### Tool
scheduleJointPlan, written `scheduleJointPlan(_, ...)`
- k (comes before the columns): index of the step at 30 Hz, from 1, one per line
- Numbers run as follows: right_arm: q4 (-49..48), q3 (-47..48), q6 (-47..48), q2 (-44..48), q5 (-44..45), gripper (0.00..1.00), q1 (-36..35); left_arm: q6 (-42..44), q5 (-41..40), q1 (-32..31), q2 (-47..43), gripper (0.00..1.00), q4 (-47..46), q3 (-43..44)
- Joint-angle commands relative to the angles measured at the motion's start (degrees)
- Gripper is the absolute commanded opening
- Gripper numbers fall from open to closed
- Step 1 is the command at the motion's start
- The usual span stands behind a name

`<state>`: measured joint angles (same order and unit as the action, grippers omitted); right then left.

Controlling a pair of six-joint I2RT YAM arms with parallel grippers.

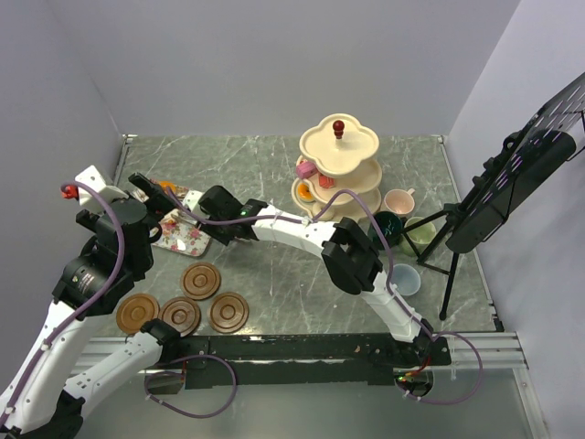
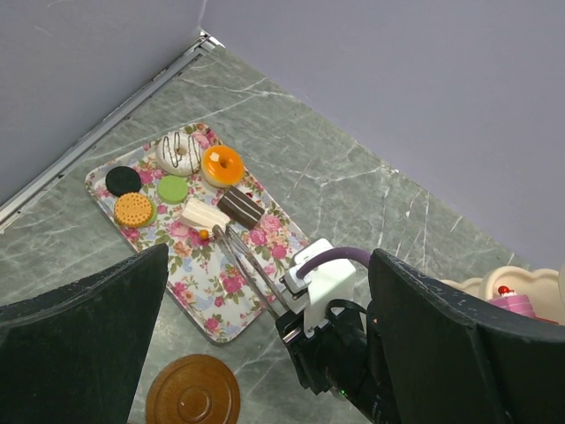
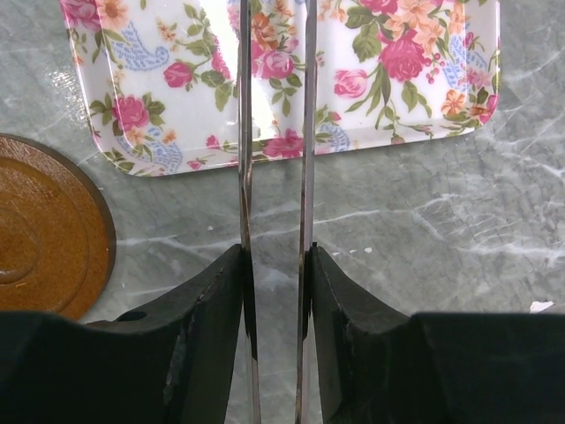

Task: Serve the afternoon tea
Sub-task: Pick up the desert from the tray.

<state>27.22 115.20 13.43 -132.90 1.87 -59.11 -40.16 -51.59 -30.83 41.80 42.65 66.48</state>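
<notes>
Green-grey veined marble tabletop [image 1: 274, 174] under brown saucers [image 1: 201, 281], plain lilac-grey walls [image 1: 274, 64] behind.

Robotics lab cell — plain grey walls [image 1: 274, 64], marble-patterned tabletop [image 1: 274, 165], arms [image 1: 302, 233] bolted to a metal rail [image 1: 475, 346].

The green-grey marbled table [image 1: 274, 169] carries a floral tray [image 2: 201, 284] on its left side. Nearer than the tray lie four brown saucers [image 1: 201, 281], one just beside it and three in a row by the near edge. The cream three-tier stand [image 1: 315, 146] rises far and right of centre. To its right cluster the pink mug [image 1: 399, 201], dark green mug [image 1: 390, 227] and light green mug [image 1: 422, 229]. The grey-blue mug [image 1: 405, 279] sits nearer.
</notes>
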Motion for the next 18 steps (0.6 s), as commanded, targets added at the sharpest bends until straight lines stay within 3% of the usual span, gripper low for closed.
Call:
scheduleJointPlan(1, -0.24, 2.93, 1.25, 0.53, 1.64, 0.31, -1.44, -0.44, 0.97, -0.37, 0.03, 1.00, -1.35, 0.14)
scheduleJointPlan(18, -5.51, -15.61, -5.96, 18.81, 8.06, 0.18, -1.44, -0.88, 1.06, -0.46, 0.03, 1.00, -1.61, -0.65)
